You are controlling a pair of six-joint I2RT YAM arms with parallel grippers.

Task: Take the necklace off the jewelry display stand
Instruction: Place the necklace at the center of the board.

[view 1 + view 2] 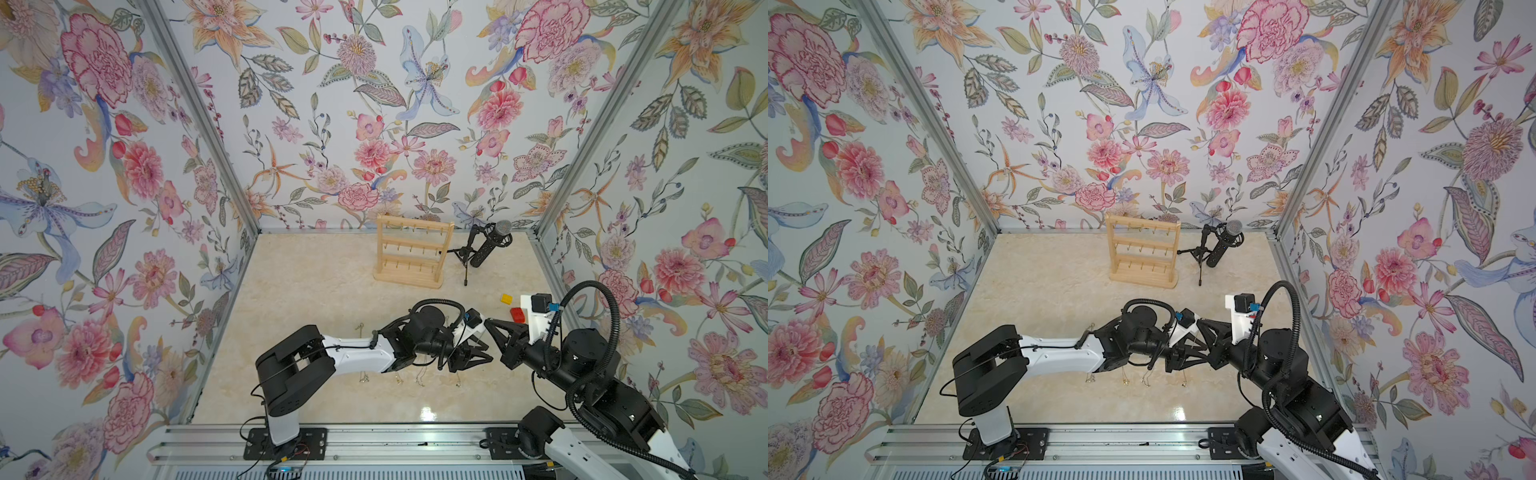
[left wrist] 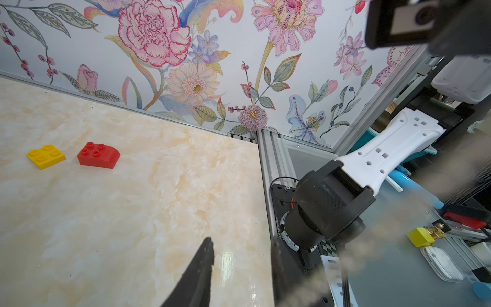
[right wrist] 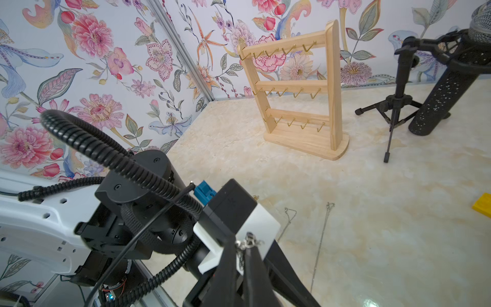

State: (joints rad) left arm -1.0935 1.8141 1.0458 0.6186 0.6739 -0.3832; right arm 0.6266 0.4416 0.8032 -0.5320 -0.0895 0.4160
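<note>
Stand (image 1: 411, 253) is at the back of the desk (image 1: 311, 291), upright, and every hook is bare in the right wrist view. Necklace (image 3: 249, 240) is off it. Right pincer (image 3: 240, 247) is clamped tight on the clasp end, chain dangling below, mid-air over the front of the desk. Left pincer (image 2: 242, 247) is partly open, jaws with a clear gap. Nothing visibly sits between them, and I cannot tell if the chain passes there. The pincers sit almost nose to nose in both top views, right tips just beside the left wrist camera (image 3: 231, 202).

Risks, my read:
- **Slip:** the thin chain is held by one small end, so a jerk could pull it out.
- **Snag:** the dangling length could catch on the camera mount or the left pincer.
- **Collision:** arms this close may bump.
- **Tangle:** set down carelessly, it lands across the other chains (image 3: 322, 239) lying on the desk.
</note>
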